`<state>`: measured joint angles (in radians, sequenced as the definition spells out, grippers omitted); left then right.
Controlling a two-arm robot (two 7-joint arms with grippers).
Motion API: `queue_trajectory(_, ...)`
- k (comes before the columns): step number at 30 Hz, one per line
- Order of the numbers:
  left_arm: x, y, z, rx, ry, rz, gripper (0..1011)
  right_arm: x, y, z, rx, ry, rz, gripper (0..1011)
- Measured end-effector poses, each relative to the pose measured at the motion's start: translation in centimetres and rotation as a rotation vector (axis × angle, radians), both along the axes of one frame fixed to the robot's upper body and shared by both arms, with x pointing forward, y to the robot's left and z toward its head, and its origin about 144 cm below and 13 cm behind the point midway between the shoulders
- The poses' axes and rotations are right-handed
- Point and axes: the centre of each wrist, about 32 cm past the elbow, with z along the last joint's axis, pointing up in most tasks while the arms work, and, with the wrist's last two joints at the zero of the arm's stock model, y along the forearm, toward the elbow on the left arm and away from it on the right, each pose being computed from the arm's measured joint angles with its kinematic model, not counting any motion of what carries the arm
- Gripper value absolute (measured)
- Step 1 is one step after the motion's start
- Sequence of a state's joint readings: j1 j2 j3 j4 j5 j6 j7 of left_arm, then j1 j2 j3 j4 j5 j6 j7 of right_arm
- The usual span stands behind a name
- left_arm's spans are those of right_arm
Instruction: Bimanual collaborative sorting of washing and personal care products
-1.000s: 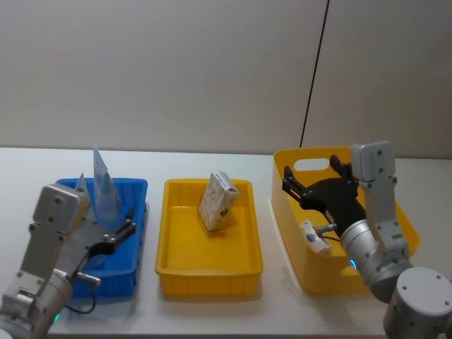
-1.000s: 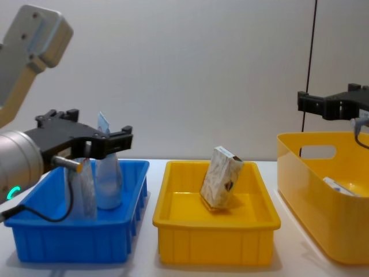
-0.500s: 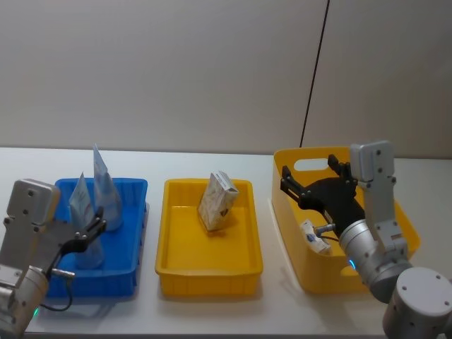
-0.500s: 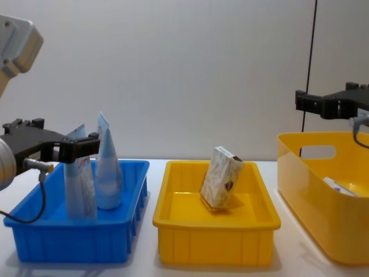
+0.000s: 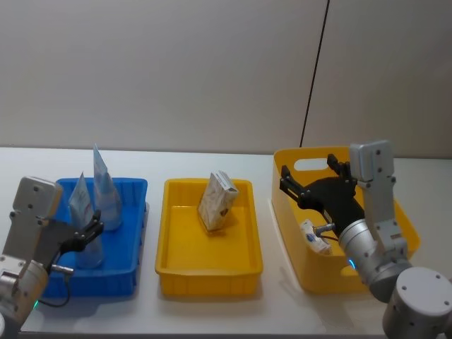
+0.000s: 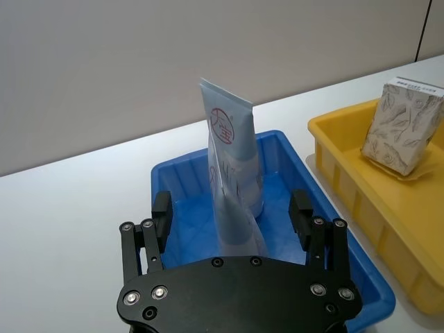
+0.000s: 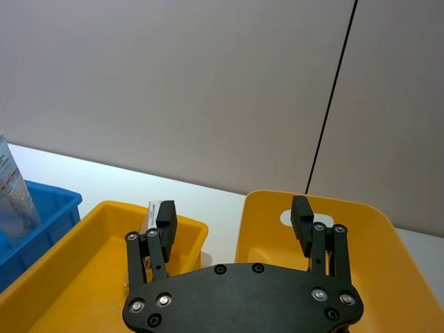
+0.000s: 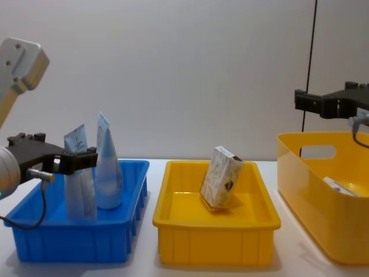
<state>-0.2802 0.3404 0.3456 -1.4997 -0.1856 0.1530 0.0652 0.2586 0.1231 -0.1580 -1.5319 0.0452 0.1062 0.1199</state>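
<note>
Since a second ago the left claw point(image 5: 89, 229) has moved left and down, to just short of the near tube in the blue bin point(image 5: 134, 188). The right claw point(image 5: 314, 173) has barely shifted.

The left claw is spread and empty. The near tube point(image 5: 82, 205) stands upright straight ahead of it, in line with the gap and unpinched, and the far tube point(image 5: 104, 187) stands upright just behind that. Farther off to the claw's right, a pack point(image 5: 216, 201) leans in the tray point(image 5: 209, 275).

The right claw is spread and empty, hovering over the deep bin point(image 5: 311, 279). The marked pack point(image 5: 316, 237) lies flat below it, on the robot's side of the fingertips, with its long axis slanting across the bin floor. I judge that the next grasp is the left claw's, on the near tube in the blue bin.
</note>
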Motion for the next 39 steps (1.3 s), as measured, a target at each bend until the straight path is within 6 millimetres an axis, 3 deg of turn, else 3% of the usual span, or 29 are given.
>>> queue_trajectory(29, 5.1, 0.5, -2.4, -0.009, 0.071, -0.026, 1002, 0.0, 0.0, 0.0, 0.0, 0.0, 0.001, 1004)
queue_trajectory(39, 6.2, 0.6, -3.0, -0.036, 0.086, -0.021, 758, 0.0, 0.0, 0.0, 0.0, 0.0, 0.001, 1004)
